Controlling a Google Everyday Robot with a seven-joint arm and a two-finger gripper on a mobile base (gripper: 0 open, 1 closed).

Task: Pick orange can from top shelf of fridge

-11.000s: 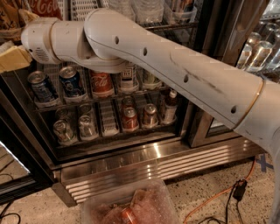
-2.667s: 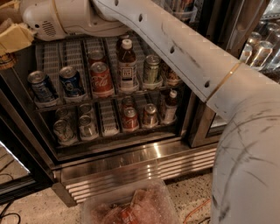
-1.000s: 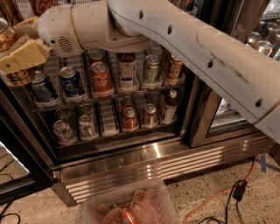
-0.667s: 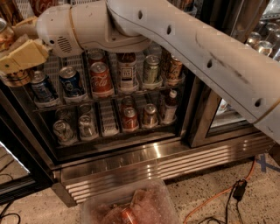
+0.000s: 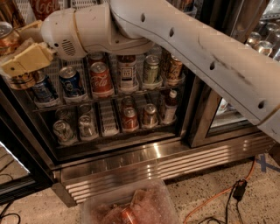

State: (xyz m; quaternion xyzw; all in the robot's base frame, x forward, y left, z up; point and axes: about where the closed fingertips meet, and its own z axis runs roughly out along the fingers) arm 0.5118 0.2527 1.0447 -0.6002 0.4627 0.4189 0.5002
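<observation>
My gripper [image 5: 18, 61] is at the far left, in front of the fridge's [image 5: 131, 148] open left side. Its tan fingers [image 5: 27, 56] are shut on the orange can [image 5: 9, 40], which has a copper body and a silver lid and stands roughly upright. The can's lower part shows below the finger. The white arm reaches in from the right across the upper racks. Only a strip of the top shelf [image 5: 83, 3] with white dividers shows at the upper edge; the arm hides the rest.
A middle rack holds a blue can [image 5: 70, 81], a red Coca-Cola can [image 5: 100, 78], a bottle [image 5: 127, 72] and more cans. A lower rack holds several cans. A clear plastic bin [image 5: 131, 205] and an orange cable [image 5: 210, 199] lie on the floor. The glass door [image 5: 236, 109] stands at right.
The gripper is at about the same height as 2.7 s ago. Over the last second it has stayed nearly still with the can in it, while the wrist and forearm have shifted.
</observation>
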